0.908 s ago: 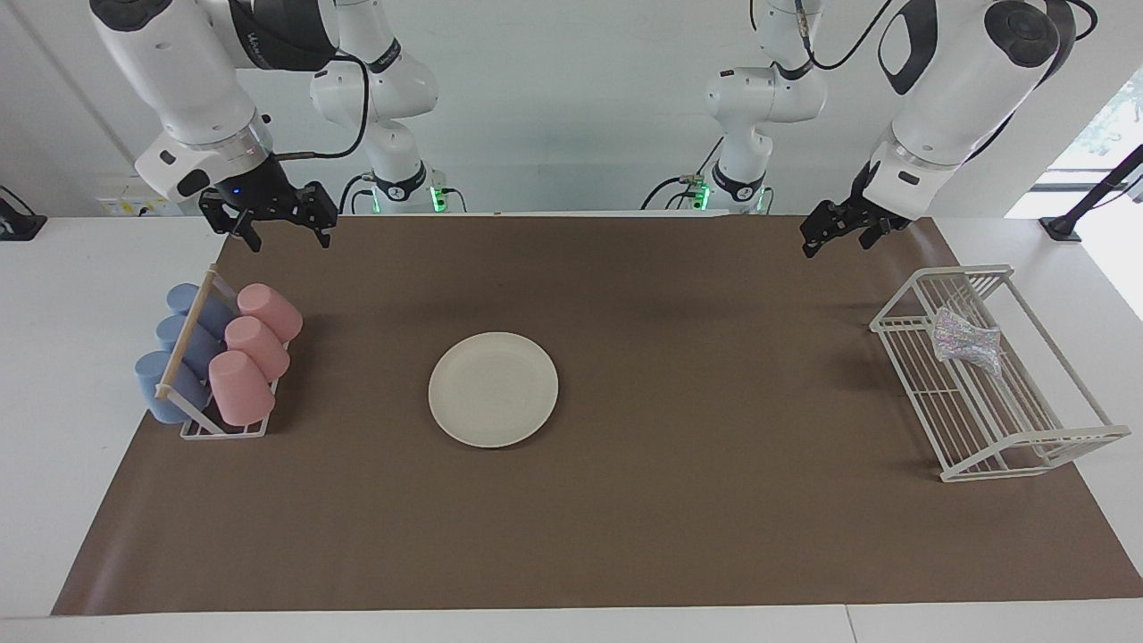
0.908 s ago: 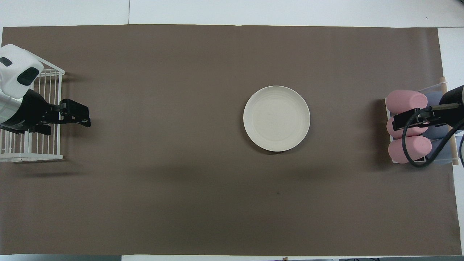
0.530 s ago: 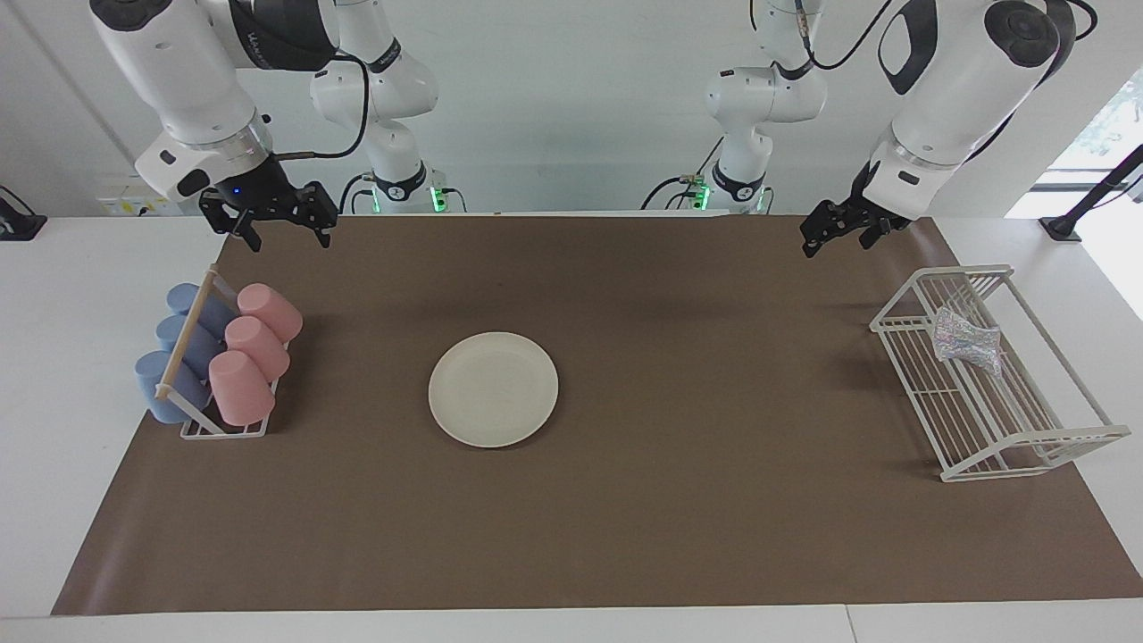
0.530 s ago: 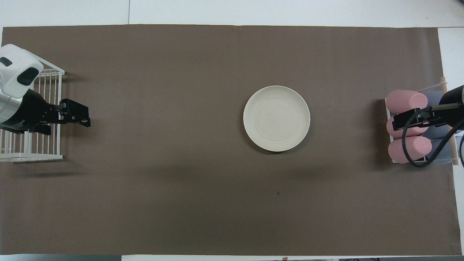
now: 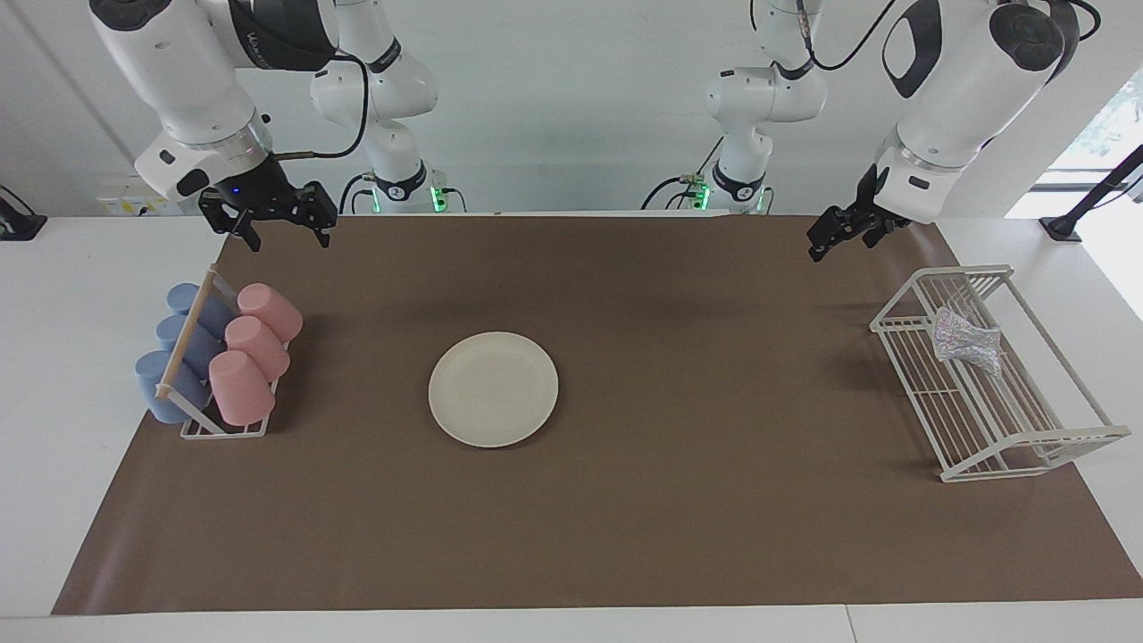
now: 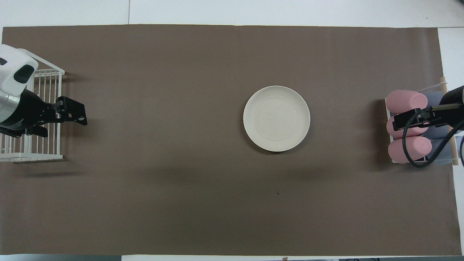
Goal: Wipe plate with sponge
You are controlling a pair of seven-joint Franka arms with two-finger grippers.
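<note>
The cream-white plate lies flat on the brown mat near the middle of the table; it also shows in the overhead view. The silver glittery sponge lies in the white wire rack at the left arm's end; my left arm hides it in the overhead view. My left gripper hangs open and empty in the air over the mat, beside the rack's end nearer to the robots. My right gripper waits open and empty in the air, over the mat near the cup holder.
A holder with several pink and blue cups stands at the right arm's end; it also shows in the overhead view. The wire rack shows partly under my left arm. The brown mat covers most of the table.
My left gripper has shifted slightly toward the wire rack's end of the table. The right arm, plate and sponge have not moved.
</note>
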